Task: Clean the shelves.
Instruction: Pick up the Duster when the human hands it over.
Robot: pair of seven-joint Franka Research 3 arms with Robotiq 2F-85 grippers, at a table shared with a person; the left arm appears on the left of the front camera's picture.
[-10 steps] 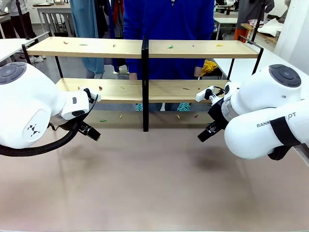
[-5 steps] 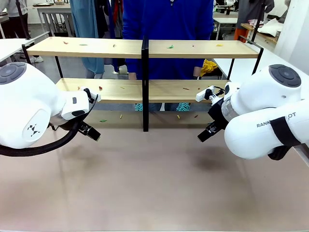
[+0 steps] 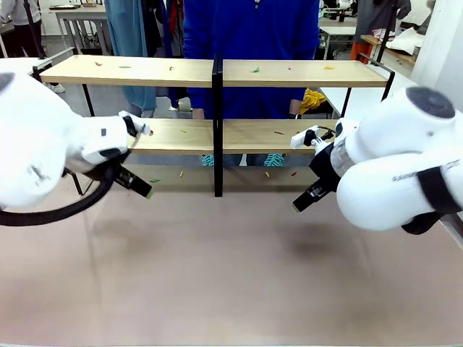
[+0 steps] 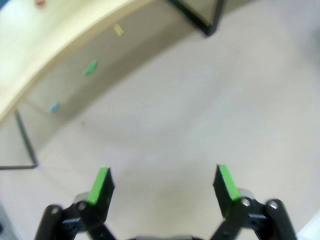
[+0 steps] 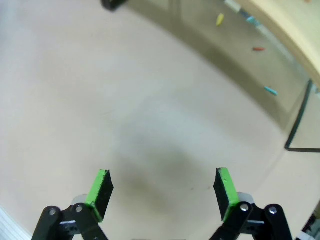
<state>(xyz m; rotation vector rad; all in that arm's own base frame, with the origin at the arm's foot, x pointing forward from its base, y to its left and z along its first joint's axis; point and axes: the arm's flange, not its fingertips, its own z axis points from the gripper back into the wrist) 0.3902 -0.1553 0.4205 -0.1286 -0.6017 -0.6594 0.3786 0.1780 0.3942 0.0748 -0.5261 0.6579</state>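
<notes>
The shelves [image 3: 145, 71] stand across the far half of the table: two light-wood tiers in a black frame with a central post [image 3: 218, 123]. Small coloured scraps lie on both boards and on the tabletop beneath. My left gripper [image 3: 135, 181] hangs in front of the left half, low over the table, open and holding nothing [image 4: 163, 185]. Its view takes in the lower board [image 4: 50, 45] and a green scrap [image 4: 91, 67]. My right gripper [image 3: 304, 199] hangs before the right half, also open with nothing between its pads [image 5: 161, 187], near the lower board [image 5: 295, 30].
A person in a blue top [image 3: 249, 29] stands behind the shelves. Yellow [image 5: 219, 19], orange [image 5: 258, 49] and blue [image 5: 270, 90] scraps lie under the rack. A black frame leg [image 5: 299, 125] stands close to the right gripper. The beige tabletop [image 3: 231, 275] spreads bare toward me.
Both arms have shifted in the last half second. The left arm rose and carried its gripper slightly up. The right arm lifted a little. Both grippers stayed open.
</notes>
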